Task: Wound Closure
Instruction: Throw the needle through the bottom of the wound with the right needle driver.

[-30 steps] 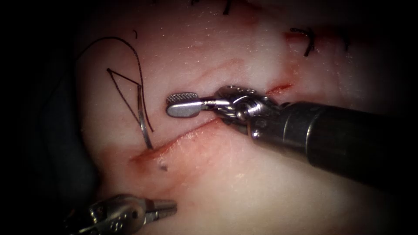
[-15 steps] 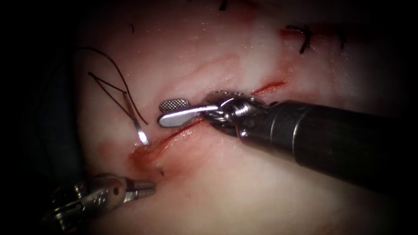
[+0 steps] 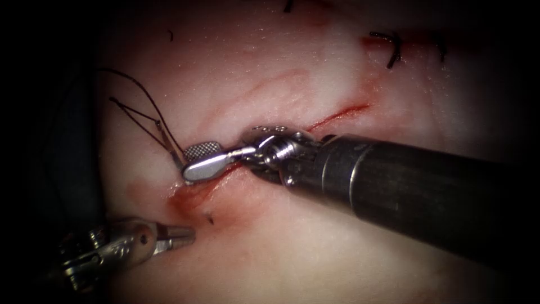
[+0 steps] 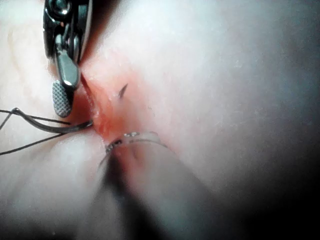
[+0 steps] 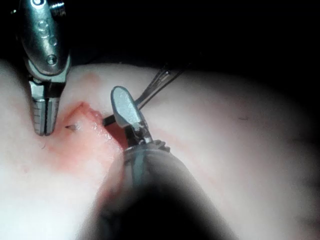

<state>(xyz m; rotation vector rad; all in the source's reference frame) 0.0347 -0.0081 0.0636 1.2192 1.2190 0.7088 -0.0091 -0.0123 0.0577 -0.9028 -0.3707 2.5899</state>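
The tissue (image 3: 315,225) carries a red cut (image 3: 337,115) that runs from lower left to upper right. The curved needle (image 3: 170,145) stands in the tissue at the cut's left end, on its left side, with its tail up. Dark thread (image 3: 138,84) loops away from the tail. My right tool (image 3: 188,162) has its jaws open right against the needle where it enters, and it holds nothing. The left tool (image 3: 188,233) sits below the cut's end, shut and holding nothing. In the right wrist view its shut jaws (image 5: 42,120) hang beside a short dark point (image 5: 70,126) in the tissue.
Finished stitches (image 3: 394,50) cross a separate red line at the upper right. Red fluid (image 3: 188,200) stains the cut's left end. The dark point (image 3: 209,217) pokes out on the cut's right side. The right tool's thick shaft (image 3: 422,197) covers the cut's middle.
The right tool has slid left along the cut until its open jaws reach the needle. Less of the needle shows above the tissue. The left tool stays low, shut.
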